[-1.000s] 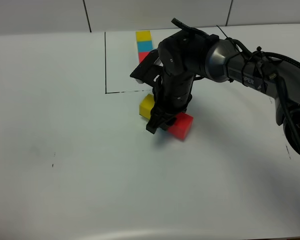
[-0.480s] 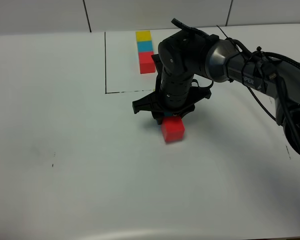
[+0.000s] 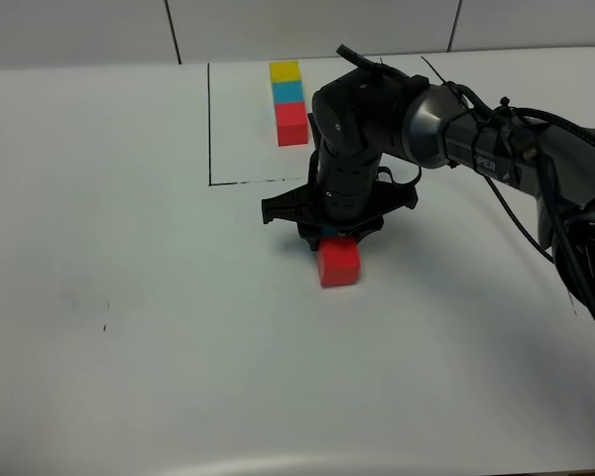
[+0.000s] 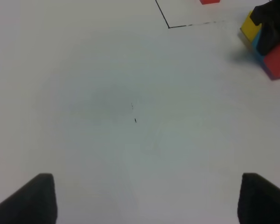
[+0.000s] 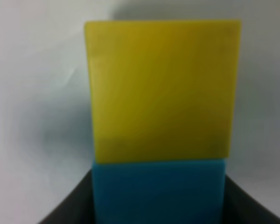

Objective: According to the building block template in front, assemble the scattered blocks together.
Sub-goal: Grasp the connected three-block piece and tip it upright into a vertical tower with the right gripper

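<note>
The building block template [image 3: 290, 97], a yellow, cyan-blue and red row, lies inside the black outline at the back. My right gripper [image 3: 329, 234] points straight down in front of the outline, shut on the cyan-blue cube [image 5: 158, 193]. The yellow cube [image 5: 163, 88] sits flush against that cube's far side. It is hidden under the arm in the high view. The red cube [image 3: 338, 262] touches the near side. The left wrist view shows the three in a row: yellow [image 4: 248, 28], cyan-blue [image 4: 258, 45], red [image 4: 277, 60]. My left gripper [image 4: 149, 200] is open and empty, far to the left.
The black outline [image 3: 209, 129] runs down and turns right just behind the loose cubes. The right arm [image 3: 496, 149] stretches across the table's right side. A small dark speck [image 4: 135, 120] marks the white table ahead of my left gripper.
My right gripper has twisted about its axis. The red cube swung round in front of it and slid slightly left. The yellow cube went out of sight under the arm.
</note>
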